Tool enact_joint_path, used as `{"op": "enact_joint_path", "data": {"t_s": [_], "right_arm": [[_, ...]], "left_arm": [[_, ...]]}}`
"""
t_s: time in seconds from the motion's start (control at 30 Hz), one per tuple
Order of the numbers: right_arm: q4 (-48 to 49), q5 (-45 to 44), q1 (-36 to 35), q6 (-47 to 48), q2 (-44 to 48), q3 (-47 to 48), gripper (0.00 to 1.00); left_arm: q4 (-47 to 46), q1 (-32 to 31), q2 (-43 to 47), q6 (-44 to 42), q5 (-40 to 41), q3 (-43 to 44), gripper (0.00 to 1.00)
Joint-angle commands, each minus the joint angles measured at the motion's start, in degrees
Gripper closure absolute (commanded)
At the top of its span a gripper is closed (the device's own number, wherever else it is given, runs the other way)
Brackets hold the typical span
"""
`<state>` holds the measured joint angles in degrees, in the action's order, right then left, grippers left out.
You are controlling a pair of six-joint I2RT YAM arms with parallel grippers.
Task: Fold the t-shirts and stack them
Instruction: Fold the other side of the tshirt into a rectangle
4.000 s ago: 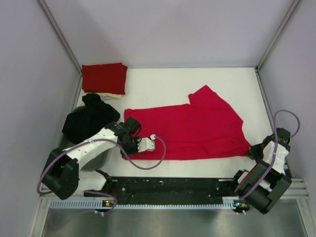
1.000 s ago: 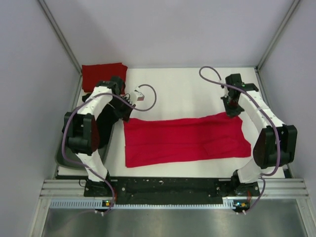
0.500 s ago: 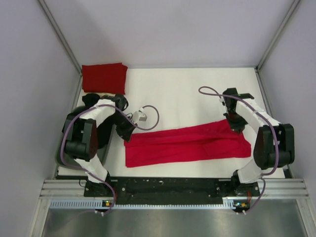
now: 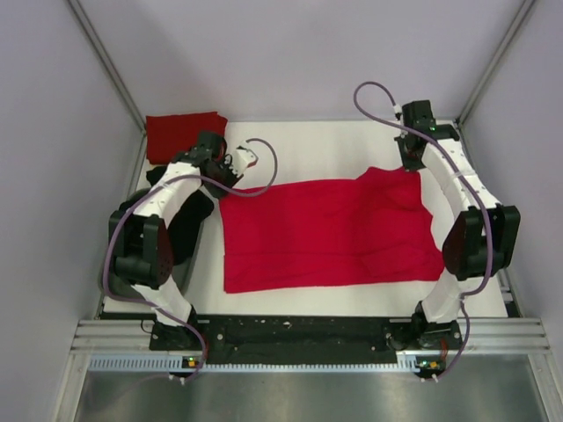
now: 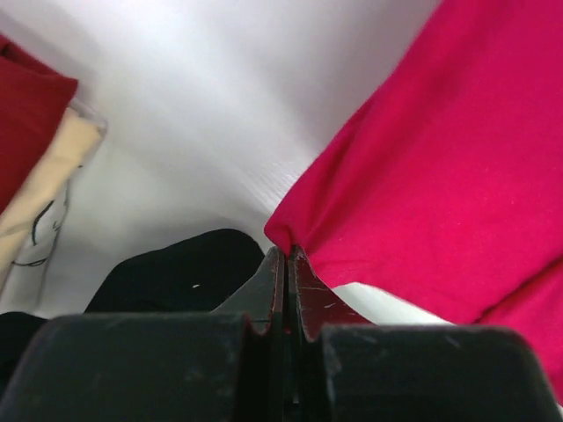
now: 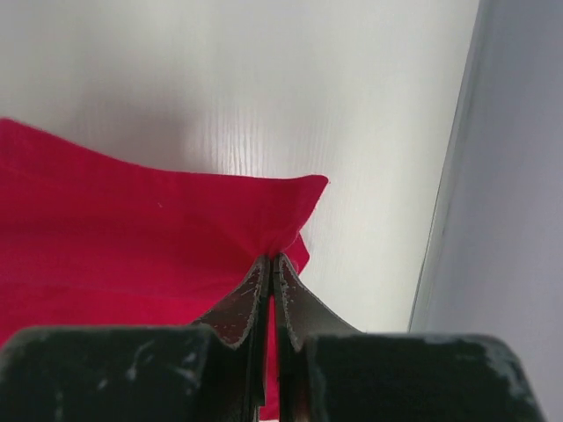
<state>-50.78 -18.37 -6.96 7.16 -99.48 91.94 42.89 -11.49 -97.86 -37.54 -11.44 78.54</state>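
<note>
A bright red t-shirt (image 4: 330, 233) lies spread across the middle of the white table, its far edge lifted. My left gripper (image 4: 222, 183) is shut on its far left corner (image 5: 290, 237). My right gripper (image 4: 410, 167) is shut on its far right corner (image 6: 295, 215). A folded red shirt (image 4: 180, 134) lies at the far left corner of the table, on top of a cream shirt (image 5: 44, 189) that shows in the left wrist view.
A black cloth (image 4: 180, 220) lies heaped at the left edge of the table, beside the red shirt; it also shows in the left wrist view (image 5: 167, 277). Grey walls (image 4: 519, 132) close in the table on both sides and at the back.
Both grippers have moved toward the far side, pulling the red shirt's upper layer with them, so the narrow folded band has opened out into a wider sheet.
</note>
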Motion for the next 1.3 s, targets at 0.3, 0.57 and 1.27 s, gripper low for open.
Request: {"op": "enact_joint_path", "data": {"t_s": [0.3, 0.57, 1.27], "right_arm": [[0.69, -1.75, 0.19, 1.90, 6.93, -19.94, 1.00], [-0.46, -3.68, 0.19, 1.63, 8.26, -27.16, 1.00], [-7.75, -8.45, 0.11, -3.46, 10.35, -22.34, 0.45]], "left_arm": [[4.38, 0.41, 4.44, -2.71, -4.02, -7.52, 1.00], [7.82, 0.24, 4.52, -5.35, -7.80, -14.29, 1.00], [33.83, 0.06, 6.02, -20.56, -19.92, -3.14, 0.54]]}}
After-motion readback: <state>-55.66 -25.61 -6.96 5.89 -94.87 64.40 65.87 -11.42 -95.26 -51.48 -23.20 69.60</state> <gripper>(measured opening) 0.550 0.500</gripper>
